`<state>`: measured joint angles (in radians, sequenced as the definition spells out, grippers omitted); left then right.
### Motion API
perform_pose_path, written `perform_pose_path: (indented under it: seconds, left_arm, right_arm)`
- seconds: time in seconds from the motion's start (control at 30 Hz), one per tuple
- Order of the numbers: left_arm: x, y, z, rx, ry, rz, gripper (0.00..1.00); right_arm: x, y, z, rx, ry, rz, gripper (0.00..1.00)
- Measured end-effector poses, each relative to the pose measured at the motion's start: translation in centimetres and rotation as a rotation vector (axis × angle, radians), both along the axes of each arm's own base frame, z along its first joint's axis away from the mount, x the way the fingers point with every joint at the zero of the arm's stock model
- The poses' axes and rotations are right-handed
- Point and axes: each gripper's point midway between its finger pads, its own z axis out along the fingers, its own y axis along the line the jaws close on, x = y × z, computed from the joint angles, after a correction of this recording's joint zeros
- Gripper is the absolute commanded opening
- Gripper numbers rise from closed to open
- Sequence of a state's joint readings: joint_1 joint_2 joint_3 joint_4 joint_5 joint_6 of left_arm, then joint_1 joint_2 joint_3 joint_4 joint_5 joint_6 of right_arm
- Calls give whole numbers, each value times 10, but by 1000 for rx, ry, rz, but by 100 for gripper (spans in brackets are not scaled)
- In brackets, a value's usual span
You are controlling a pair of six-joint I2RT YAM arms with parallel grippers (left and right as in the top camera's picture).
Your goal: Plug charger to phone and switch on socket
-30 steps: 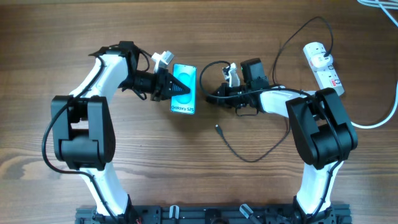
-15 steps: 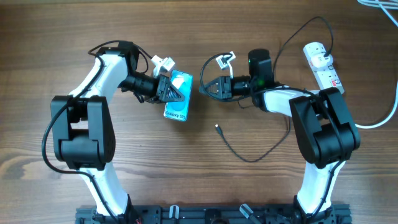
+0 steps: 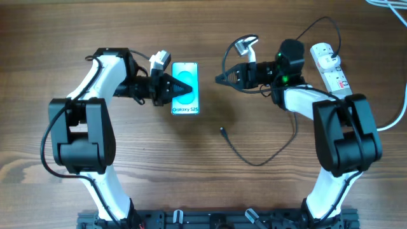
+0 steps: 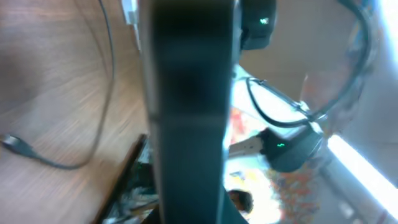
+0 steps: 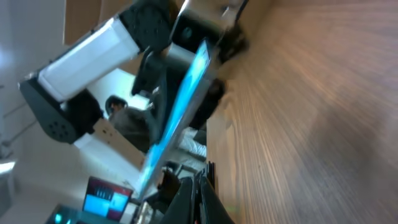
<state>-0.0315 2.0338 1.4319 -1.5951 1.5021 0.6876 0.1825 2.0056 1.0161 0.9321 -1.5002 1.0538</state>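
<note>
In the overhead view my left gripper [image 3: 173, 89] is shut on the left edge of the phone [image 3: 188, 89], whose teal screen faces up with "Galaxy" at its near end. The right wrist view shows the phone [image 5: 180, 106] edge-on, held clear of the wood. In the left wrist view it is a dark slab [image 4: 186, 112] between my fingers. My right gripper [image 3: 219, 79] points at the phone from the right, shut and holding nothing. The charger cable [image 3: 254, 162] loops over the table, its connector tip [image 3: 222, 131] lying loose. The socket [image 3: 332, 69] lies at the far right.
A thick white cord [image 3: 394, 121] runs from the socket off the right edge, and more white cord [image 3: 388, 6] crosses the top right corner. The black mounting rail [image 3: 222, 219] lines the near table edge. The charger tip [image 4: 12, 143] also shows at the left.
The left gripper has swung the phone from tilted back to straight and slightly away. The right gripper has moved up and right, away from the cable; the connector tip has stayed put.
</note>
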Motion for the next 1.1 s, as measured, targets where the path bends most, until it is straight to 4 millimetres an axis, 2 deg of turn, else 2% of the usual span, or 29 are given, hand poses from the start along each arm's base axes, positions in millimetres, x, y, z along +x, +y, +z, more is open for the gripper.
perform_pose_path:
  seconds: [0.1,0.17,0.4,0.6,0.7,0.83,0.93,1.0,1.1]
  left_arm:
    - [-6,0,6,-20,-26,7,4]
    - [-9,0,4,-28,-48,11,4]
    - [-16,1,-8,-38,-131,12,4]
    - [-9,1,-20,-20,-291,-13,4]
    - [-4,2,-41,52,-370,-60,4]
    - [10,5,-73,206,-361,-94,4]
    - [24,7,-112,456,-242,-91,4]
    - [27,12,-136,642,-126,-65,4]
    - [27,24,-168,940,10,0,4]
  right_arm:
    - [10,-9,-10,-16,55,-69,5]
    - [11,-17,-33,-46,131,-134,5]
    - [-12,-23,-93,-161,298,-186,5]
    - [-24,-39,-153,-407,419,-306,4]
    - [-20,-51,-174,-525,405,-378,4]
    - [-16,-57,-181,-569,382,-410,5]
    - [-16,-57,-182,-575,376,-414,6]
    - [-16,-57,-182,-576,377,-414,10]
    - [-15,-57,-181,-572,371,-411,11]
